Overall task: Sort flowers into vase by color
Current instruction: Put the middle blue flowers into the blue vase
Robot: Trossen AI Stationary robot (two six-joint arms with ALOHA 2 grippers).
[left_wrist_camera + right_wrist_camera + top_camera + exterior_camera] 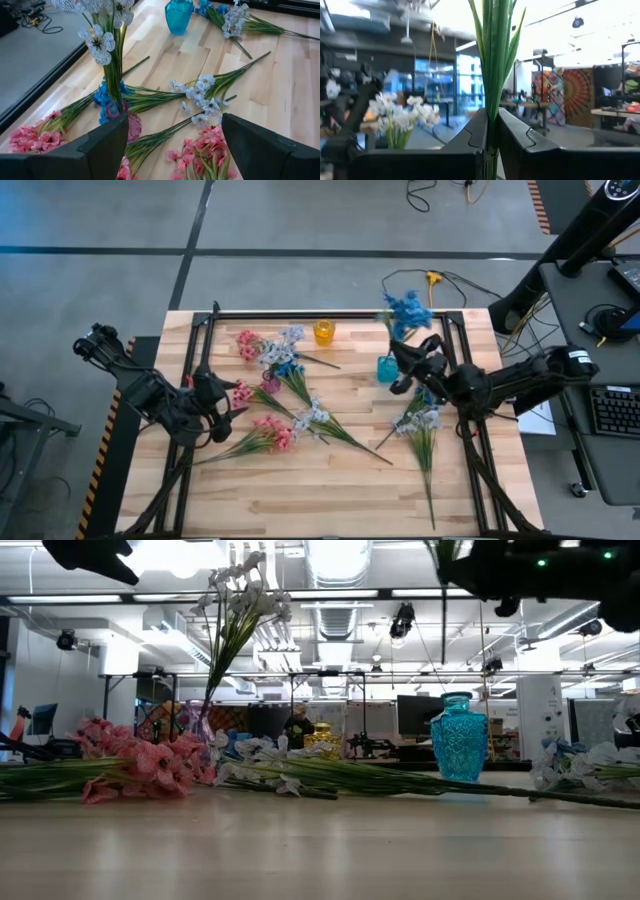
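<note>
Wooden surface [340, 480] carries three vases near its far side: a pinkish one [270, 383] at left, an amber one [324, 332] in the middle, a teal one [387, 368] at right.

- Done so far, judging by the layout: the pinkish vase holds one white-lavender sprig [235, 610] standing upright. Nothing shows in the amber vase.
- In hand: right claw [412, 365] is clamped shut on the green stem of a blue sprig [406, 310], held upright just over or beside the teal vase; whether the stem is in the mouth yet, cannot tell.
- Left: most of the work. Pink sprigs [262, 435], loose white sprigs [322, 420] and a blue one lie flat mid-surface; a mixed blue-white bunch [420, 425] lies at right.
- Left claw [226, 408] hangs with fingers spread wide, empty, over the pink sprigs.
</note>
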